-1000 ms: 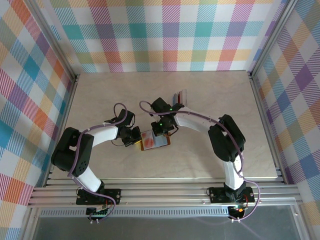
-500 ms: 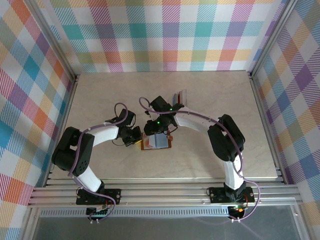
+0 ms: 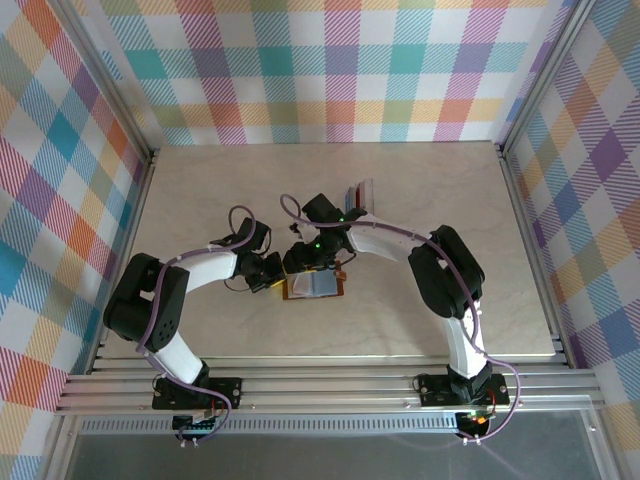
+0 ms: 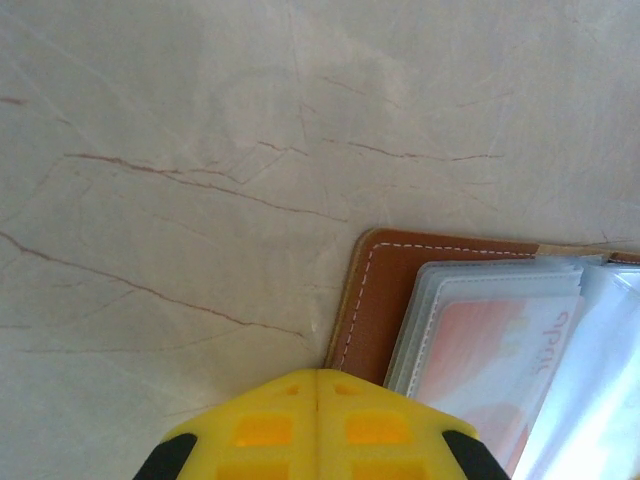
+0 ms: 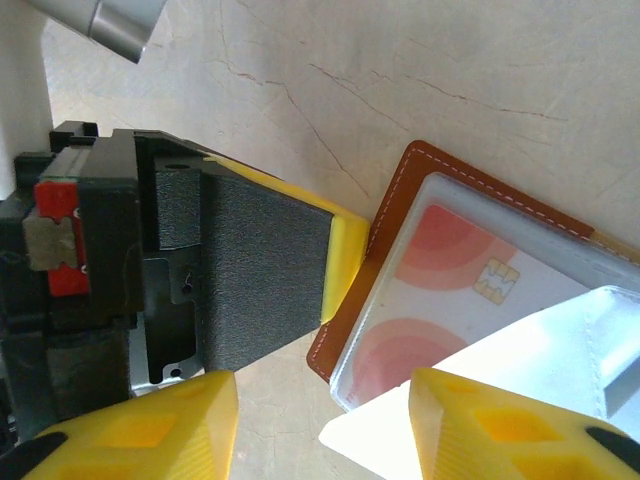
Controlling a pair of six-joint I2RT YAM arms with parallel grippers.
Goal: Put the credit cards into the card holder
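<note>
Left pincer (image 4: pixel 318 425) (shut) meets card holder (image 4: pixel 375 290) edge; open table (image 4: pixel 200 100) beyond.

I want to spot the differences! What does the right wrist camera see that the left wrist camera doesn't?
Right wrist, not left: the gold chip on the orange card, and the open right tool. Left wrist, not right: the writing on that card. Both: the shut left tool at the edge of the brown wallet, the card in its clear pocket, the table.
</note>
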